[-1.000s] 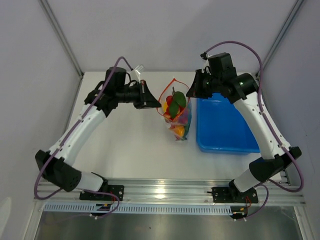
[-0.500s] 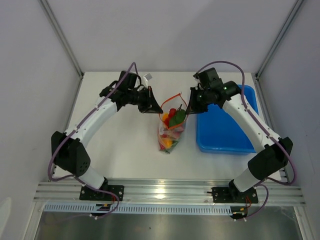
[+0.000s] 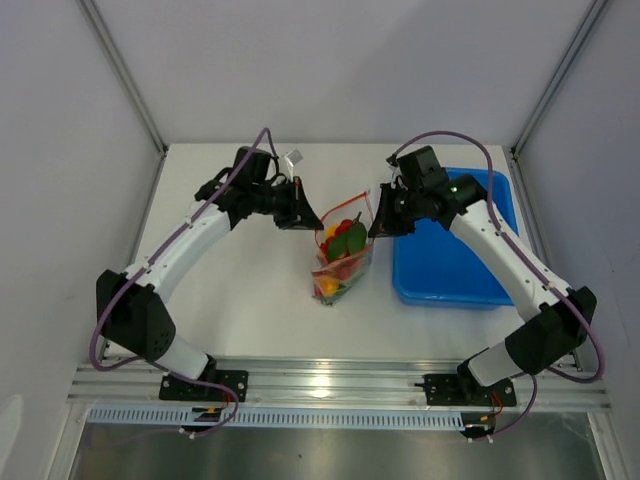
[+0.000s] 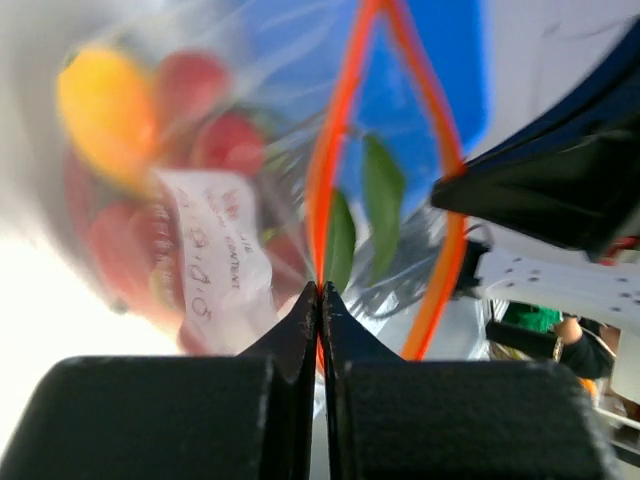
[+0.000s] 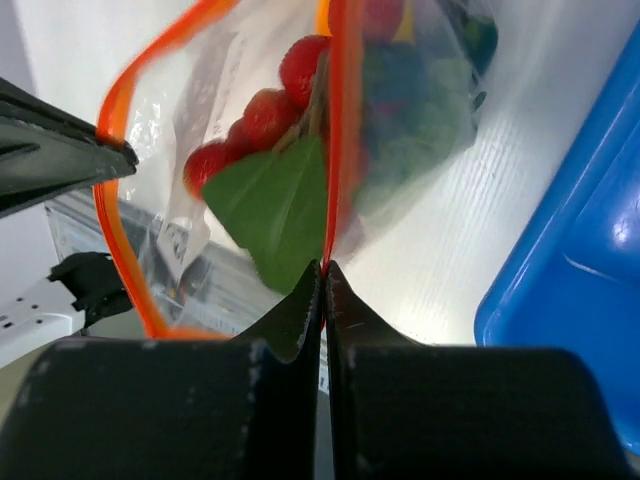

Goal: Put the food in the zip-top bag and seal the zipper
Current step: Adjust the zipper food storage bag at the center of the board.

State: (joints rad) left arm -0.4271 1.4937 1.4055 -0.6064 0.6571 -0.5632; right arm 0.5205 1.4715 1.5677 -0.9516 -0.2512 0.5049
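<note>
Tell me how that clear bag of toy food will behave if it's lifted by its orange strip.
Probably floppy: the zip-top bag is thin, crinkled film, and its zipper bows open between the left gripper and right gripper. Likely bottom-heavy, since the food piles low, so it should sag and swing.

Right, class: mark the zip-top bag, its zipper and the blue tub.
zip-top bag (image 3: pixel 338 262): top view, filled belly.
zipper (image 4: pixel 322 170): left wrist view, left strand.
blue tub (image 3: pixel 450 262): top view, bare floor.

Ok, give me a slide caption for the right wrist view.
Right gripper pinches the orange-red zipper of the zip-top bag holding food, beside the blue tub.
</note>
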